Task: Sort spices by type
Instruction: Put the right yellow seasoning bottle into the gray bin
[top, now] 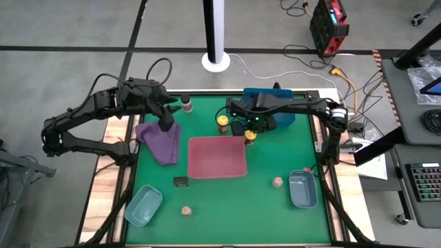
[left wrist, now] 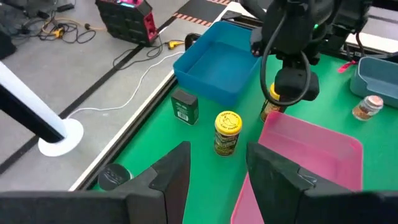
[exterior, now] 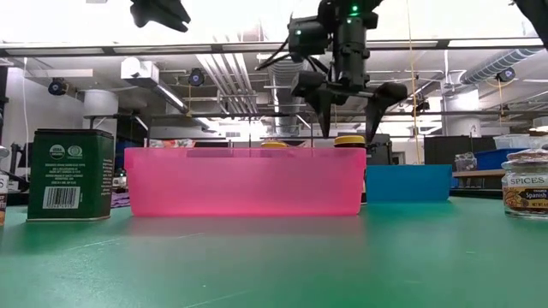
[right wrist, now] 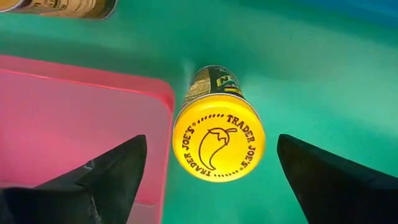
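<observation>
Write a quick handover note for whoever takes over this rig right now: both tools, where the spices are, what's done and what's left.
Right tool: open, poised above a yellow-capped jar beside the red tray.
Left tool: open, over the purple cloth.
The other yellow-capped jar stands behind the red tray. A dark shaker and a black tin stand near the back edge; a second black tin and two tan jars stand out front.
Done: no spice sits in any tray.
Left: all sorting.

Lab: exposed ceiling ducts (exterior: 257,73), floor cables (top: 303,58), workstation keyboard (top: 426,182).
</observation>
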Available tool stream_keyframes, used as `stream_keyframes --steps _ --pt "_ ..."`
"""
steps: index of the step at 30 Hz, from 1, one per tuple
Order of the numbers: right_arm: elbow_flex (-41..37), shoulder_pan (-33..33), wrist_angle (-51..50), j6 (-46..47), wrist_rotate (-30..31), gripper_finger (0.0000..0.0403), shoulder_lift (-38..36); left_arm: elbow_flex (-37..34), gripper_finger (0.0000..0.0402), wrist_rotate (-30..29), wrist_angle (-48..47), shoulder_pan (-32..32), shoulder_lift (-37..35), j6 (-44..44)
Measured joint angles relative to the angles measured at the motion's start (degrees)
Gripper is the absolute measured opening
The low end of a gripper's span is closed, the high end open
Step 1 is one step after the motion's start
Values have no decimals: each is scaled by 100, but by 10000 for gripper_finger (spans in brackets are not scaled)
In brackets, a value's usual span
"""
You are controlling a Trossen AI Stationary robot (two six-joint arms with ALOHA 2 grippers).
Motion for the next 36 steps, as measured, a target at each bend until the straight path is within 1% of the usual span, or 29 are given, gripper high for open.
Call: stream_keyframes --steps 6,15,22,29,36 --pt "-8 0 -15 98 -102 336 112 2 141 -1 3 0 -21 371" --pt "-13 -2 19 -5 36 308 352 2 141 -26 36 0 -46 312" --pt "-17 -2 54 -25 126 273 436 2 141 -26 64 0 -57 452" --pt "-17 -2 50 -35 185 225 436 2 141 -28 259 0 -52 367" --pt "-17 -2 38 5 185 224 427 2 141 -28 377 0 -39 452"
